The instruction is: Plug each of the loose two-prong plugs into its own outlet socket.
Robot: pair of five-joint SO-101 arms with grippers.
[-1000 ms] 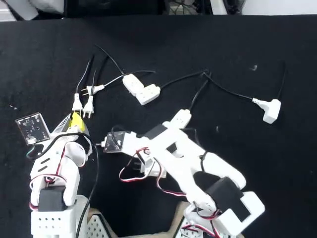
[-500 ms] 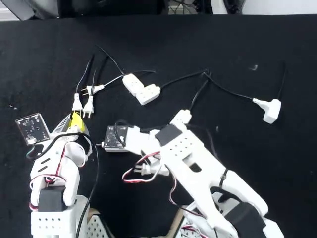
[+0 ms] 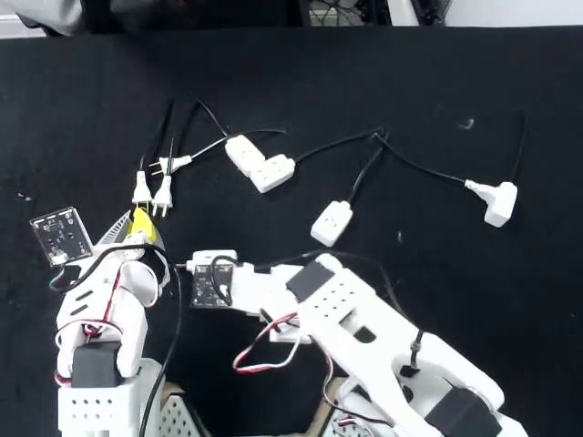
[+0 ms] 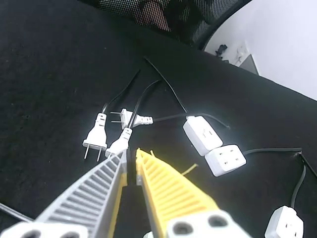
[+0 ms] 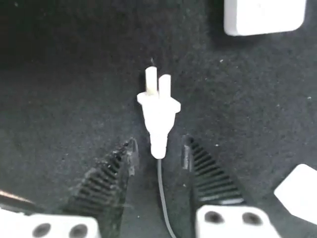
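Three white two-prong plugs [image 3: 141, 188] [image 3: 164, 194] [image 3: 178, 164] lie together at the left of the black table. Sockets [image 3: 239, 150] [image 3: 273, 171] sit side by side further back, and a third socket [image 3: 332, 221] is at mid-table. My left gripper [image 3: 141, 221] rests just in front of the plugs. In the left wrist view the left gripper [image 4: 130, 156] is shut, its tips at the prong end of one plug [image 4: 119, 146]. My right gripper [image 5: 158, 146] is open around a white plug [image 5: 158, 111] lying flat, prongs pointing away. In the high view the right gripper [image 3: 202, 264] sits front-centre.
An angled white plug [image 3: 496, 202] lies far right on its black cord. Thin black cables [image 3: 401, 155] cross the middle and back of the table. A white socket block [image 5: 265, 15] lies beyond the right gripper's plug.
The right arm has drawn back toward the front of the table, uncovering the mid-table socket. The left arm has not moved.
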